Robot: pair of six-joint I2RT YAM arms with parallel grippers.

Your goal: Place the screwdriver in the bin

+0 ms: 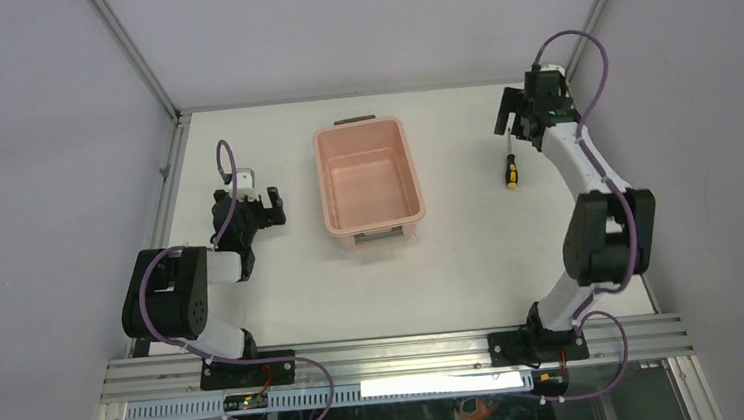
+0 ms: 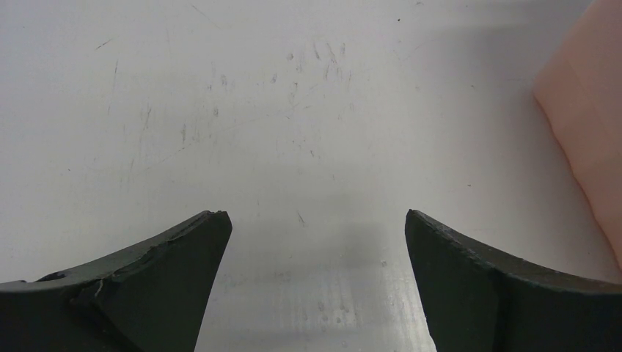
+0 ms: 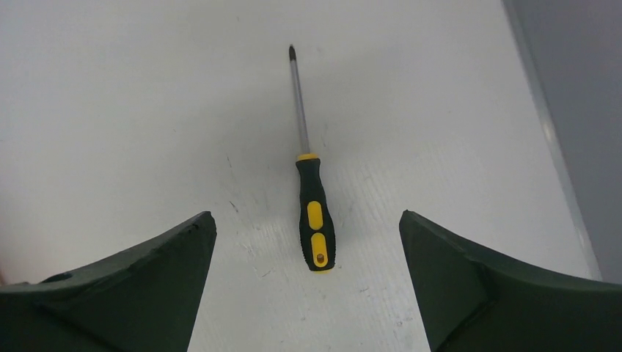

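The right arm reaches out long toward the far right corner of the counter (image 1: 472,252), its white forearm slanting up from a black elbow and the wrist bent over so the right claw (image 1: 510,124) hangs above the screwdriver (image 1: 511,167); its two fingers stand wide apart and grip nothing. In the right wrist view the screwdriver lies flat on the counter in the gap between those fingers, touching neither, handle nearer the camera and tip pointing away. It sits outside the bin (image 1: 368,185), well off to the bin's right. The handle is a stubby black grip with yellow inlays and a yellow collar; the shaft is a thin, shiny metal rod ending in a dark tip. The left arm is folded back on itself, elbow drawn in near its base, with the left claw (image 1: 270,208) held low over the counter just left of the bin, fingers likewise spread and holding nothing. The fingers of both claws are dark, matte, curved wedges, and one on the left claw shows a chipped edge. The bin is smooth salmon-pink plastic, rectangular with rounded corners and a grey handle at each short end. The counter is white and matte, marked with fine scratches and scuffs. Purple cables loop along both arms
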